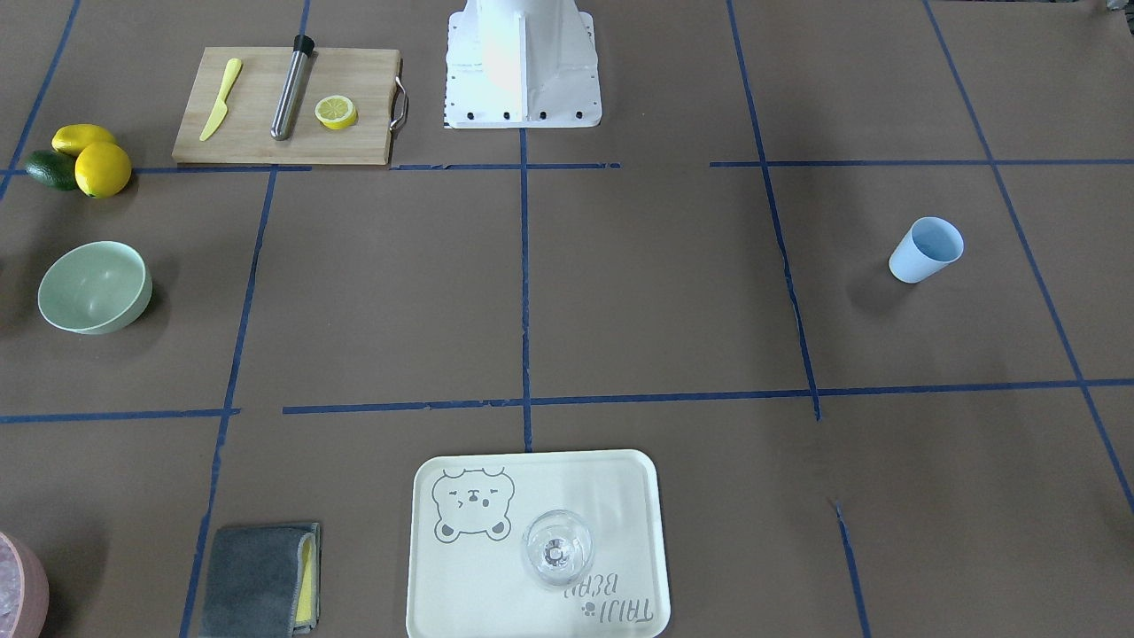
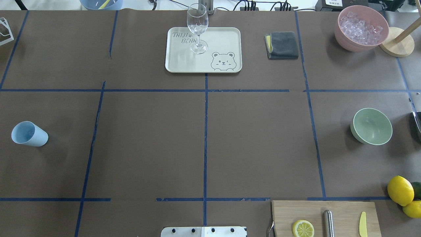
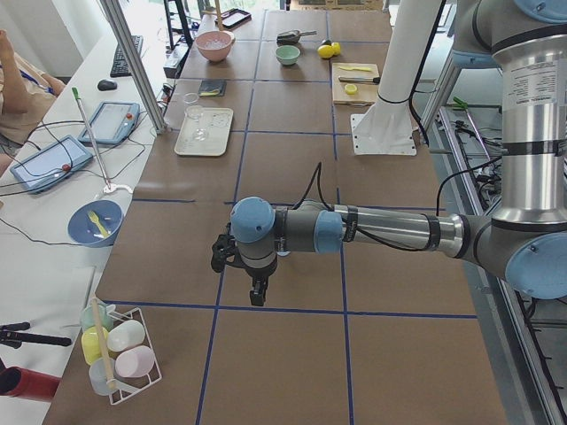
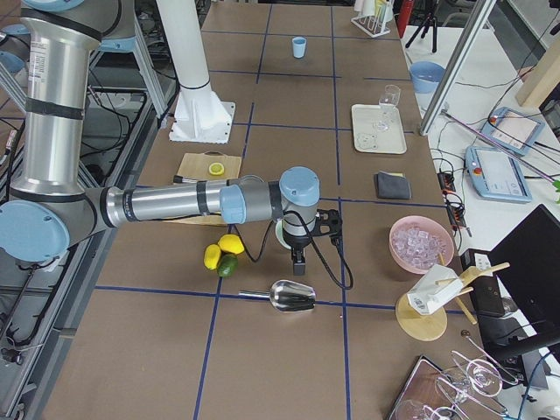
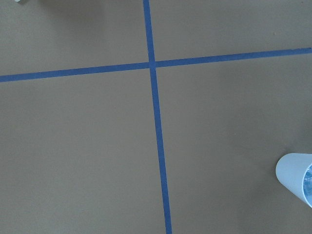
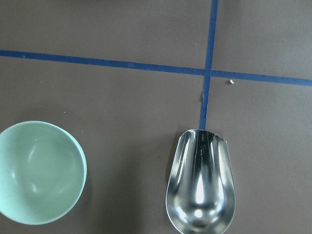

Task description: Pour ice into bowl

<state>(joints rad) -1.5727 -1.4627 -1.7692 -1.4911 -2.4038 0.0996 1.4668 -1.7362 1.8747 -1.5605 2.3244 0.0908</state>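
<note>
Overhead exterior puts the bowl (image 2: 371,126) far right and empty, with the cup (image 2: 29,133) far left, well apart. Left wrist view catches what looks like glassy ice (image 5: 308,184) inside that cup. I reckon the cup is light and thin-walled, so I'd grip it mid-wall, gently; the slick cubes will likely rush out. Left gripper (image 3: 257,294) and right gripper (image 4: 298,261): I can't tell if either is clenched or released.

Bowl (image 2: 371,126) mint green; cup (image 2: 29,134) light blue.
</note>
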